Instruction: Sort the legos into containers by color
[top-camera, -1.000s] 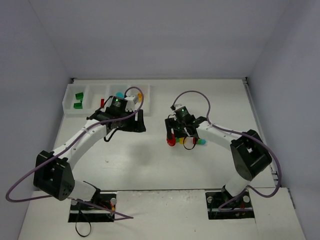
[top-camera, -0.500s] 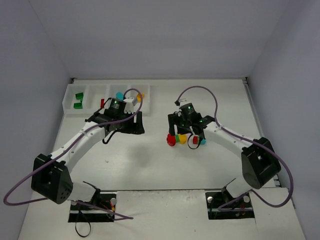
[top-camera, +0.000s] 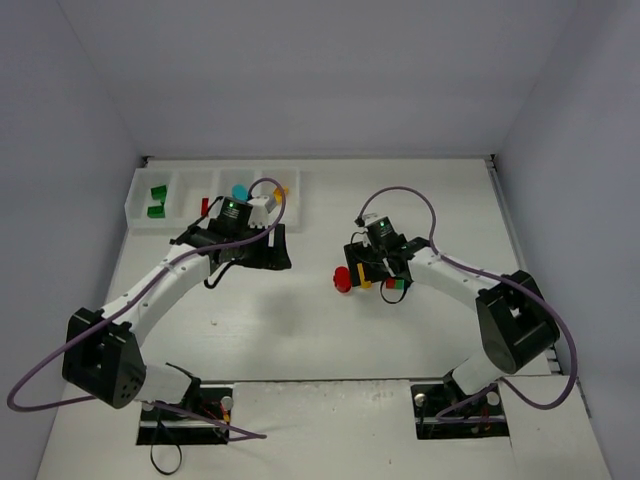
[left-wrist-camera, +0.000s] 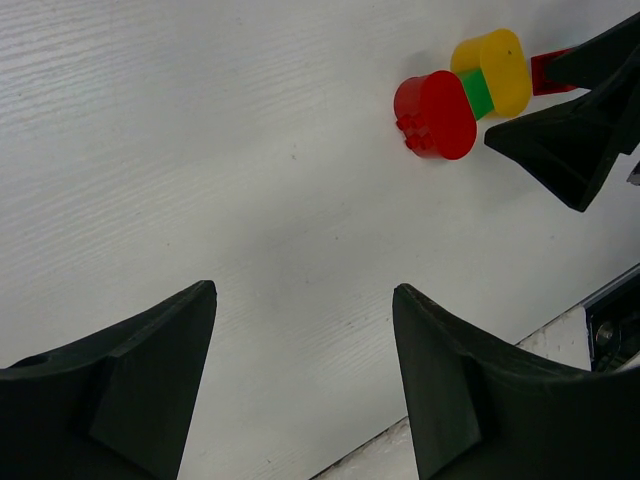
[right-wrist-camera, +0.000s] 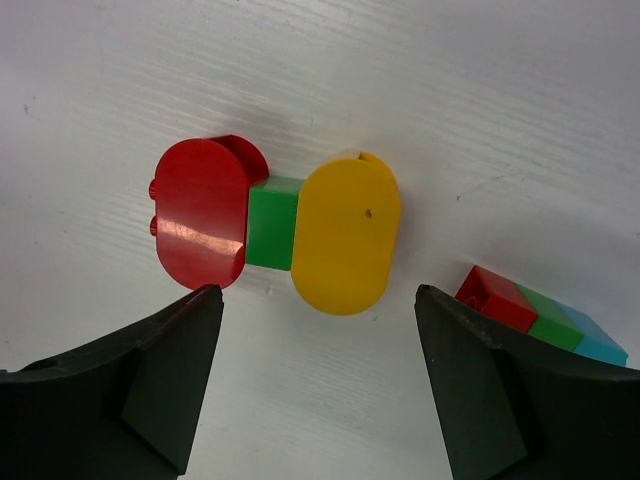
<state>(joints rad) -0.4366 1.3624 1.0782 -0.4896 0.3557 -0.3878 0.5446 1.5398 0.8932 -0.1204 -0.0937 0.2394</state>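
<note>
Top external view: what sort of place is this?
Probably a lab robot test cell: plain walls boxing in a white table, two arms bolted at its near edge, a divided tray and toy bricks.

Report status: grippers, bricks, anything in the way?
Left gripper open, empty. Right gripper open over red-green-yellow stack, not gripping. Red-green-cyan stack lies close beside that stack, not touching it.

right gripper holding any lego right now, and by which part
Nothing is held: the right gripper stands open over the red, green and yellow plastic brick stack, not closed on it.
</note>
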